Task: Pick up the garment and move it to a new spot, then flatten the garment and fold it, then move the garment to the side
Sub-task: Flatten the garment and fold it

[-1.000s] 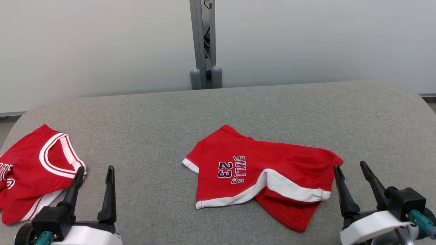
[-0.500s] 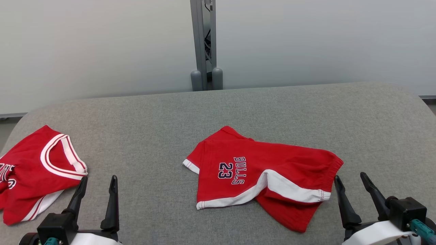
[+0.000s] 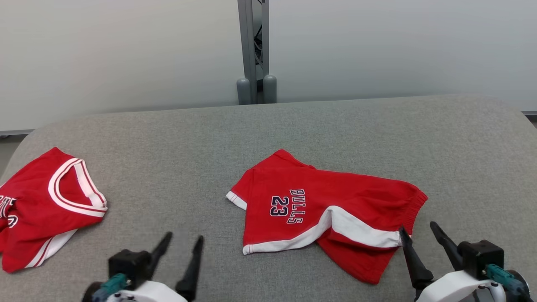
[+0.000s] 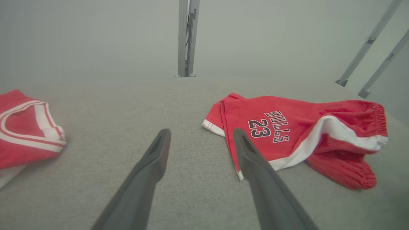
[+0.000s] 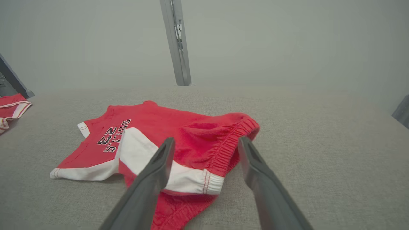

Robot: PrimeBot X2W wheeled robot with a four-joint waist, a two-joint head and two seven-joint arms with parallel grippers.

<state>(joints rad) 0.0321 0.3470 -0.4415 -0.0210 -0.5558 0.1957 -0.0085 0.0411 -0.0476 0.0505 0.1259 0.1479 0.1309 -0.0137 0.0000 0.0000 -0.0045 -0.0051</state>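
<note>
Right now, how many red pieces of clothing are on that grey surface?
2. The red shorts lie in the middle, just ahead of the right claw; the red jersey lies at the far left, partly out of frame.

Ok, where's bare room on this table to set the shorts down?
Bare: the far strip of the grey fabric table behind both garments, the gap between the red white-collared jersey and the red white-trimmed shorts, and the right end beyond them. Crowded: near right, where the right pincer sits by the shorts.

Quick tally of the stuff
One shorts [image 3: 335,193], one jersey [image 3: 37,197], left claw [image 3: 185,236] plus right claw [image 3: 417,227], one tabletop [image 3: 168,147].
</note>
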